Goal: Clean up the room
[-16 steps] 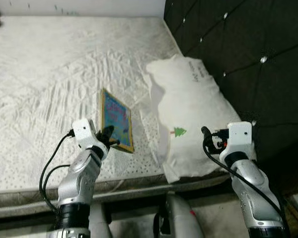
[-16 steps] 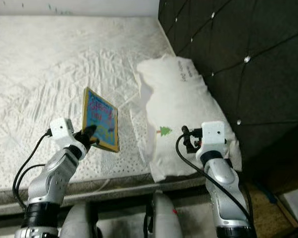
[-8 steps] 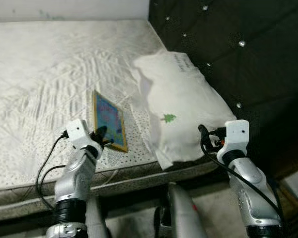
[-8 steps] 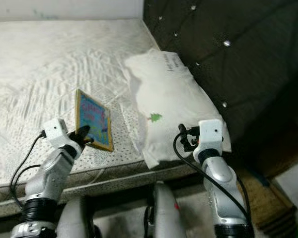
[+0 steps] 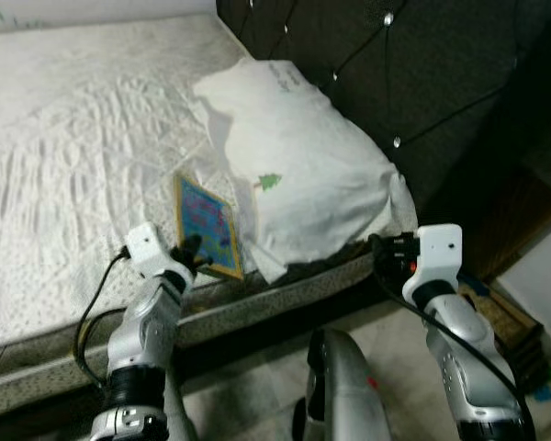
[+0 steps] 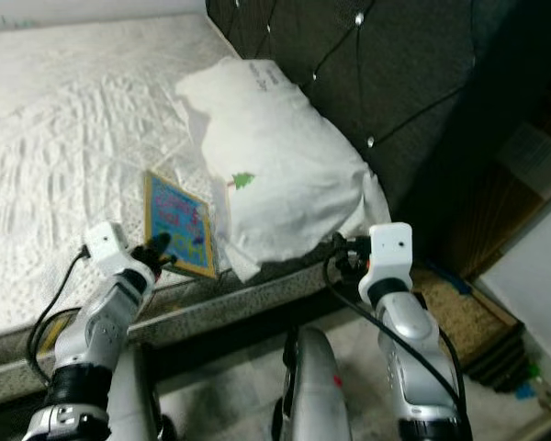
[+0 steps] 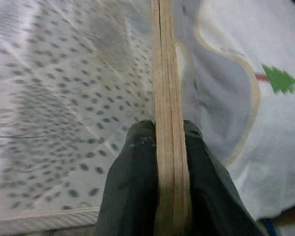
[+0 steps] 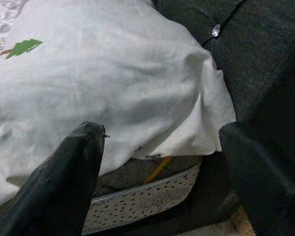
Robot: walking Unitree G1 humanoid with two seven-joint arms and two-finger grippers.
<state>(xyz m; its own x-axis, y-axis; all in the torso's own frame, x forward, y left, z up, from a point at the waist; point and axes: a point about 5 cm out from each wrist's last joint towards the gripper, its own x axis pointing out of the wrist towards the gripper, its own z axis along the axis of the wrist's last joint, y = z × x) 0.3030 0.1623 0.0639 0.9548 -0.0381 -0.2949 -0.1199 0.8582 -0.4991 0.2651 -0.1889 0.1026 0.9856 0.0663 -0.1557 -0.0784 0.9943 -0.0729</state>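
Wooden-framed picture pinched in my left gripper at the mattress edge.

My left gripper [image 7: 162,147] is clenched on the thin wooden-framed board with a blue, colourful face [image 5: 205,223], one black finger [image 7: 132,172] on each side of its edge (the wrist view looks straight along that edge). The board stands tilted over the near edge of the white quilted mattress [image 5: 64,156], just beside the white pillow with a small green tree print [image 5: 294,165], which lies against the dark tufted headboard [image 5: 422,64]. My right gripper [image 8: 162,162] hangs with fingers spread apart and grasping nothing, off the bed's corner near the pillow's end.
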